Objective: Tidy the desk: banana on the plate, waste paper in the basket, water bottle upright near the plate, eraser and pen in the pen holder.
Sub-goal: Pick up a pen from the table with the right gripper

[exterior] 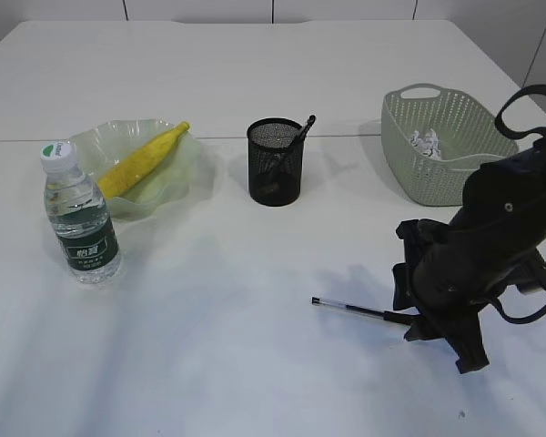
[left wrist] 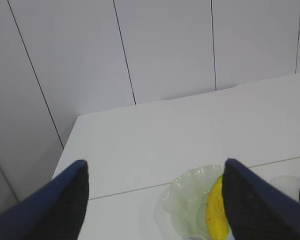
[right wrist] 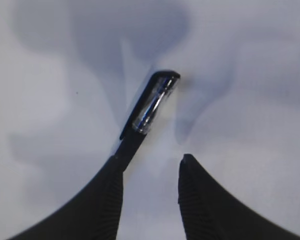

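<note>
We see the desk with the plate toward its far left, the banana lying in it, and the water bottle standing upright just in front of the plate's left side. Near the middle of the far half stands the pen holder, with a dark pen leaning out of it. The basket sits by the right edge, with crumpled waste paper inside. A second pen lies flat on the desk toward the near right, and our right gripper is lowered over its end; in the right wrist view its fingers stand partly apart, the pen's end touching the inner face of one finger and clear of the other, so it is not gripped. Our left gripper is wide open and holds nothing, raised high and pointing level toward the plate and the far side of the desk. We cannot find the eraser.
</note>
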Robot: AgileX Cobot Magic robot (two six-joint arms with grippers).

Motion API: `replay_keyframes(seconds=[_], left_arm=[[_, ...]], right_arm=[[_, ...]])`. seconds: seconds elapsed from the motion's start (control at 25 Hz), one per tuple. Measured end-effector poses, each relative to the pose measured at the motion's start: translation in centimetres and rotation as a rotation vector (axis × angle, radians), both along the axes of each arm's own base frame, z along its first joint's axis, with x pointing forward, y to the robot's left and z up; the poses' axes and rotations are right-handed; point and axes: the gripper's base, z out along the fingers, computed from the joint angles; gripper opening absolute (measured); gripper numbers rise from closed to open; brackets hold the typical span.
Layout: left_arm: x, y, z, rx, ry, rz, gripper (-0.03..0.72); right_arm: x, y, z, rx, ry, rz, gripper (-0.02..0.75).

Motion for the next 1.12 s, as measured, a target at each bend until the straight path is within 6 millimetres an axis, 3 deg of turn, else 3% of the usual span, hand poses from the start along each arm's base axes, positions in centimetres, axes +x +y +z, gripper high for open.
replay_keyframes(seconds=[1.12], left_arm=[[0.0,0.0,0.0,0.0,0.0,0.0,0.591]], right_arm=[[0.8,0.3,-1.9,0.046,-0.008,-0.142,0.282]])
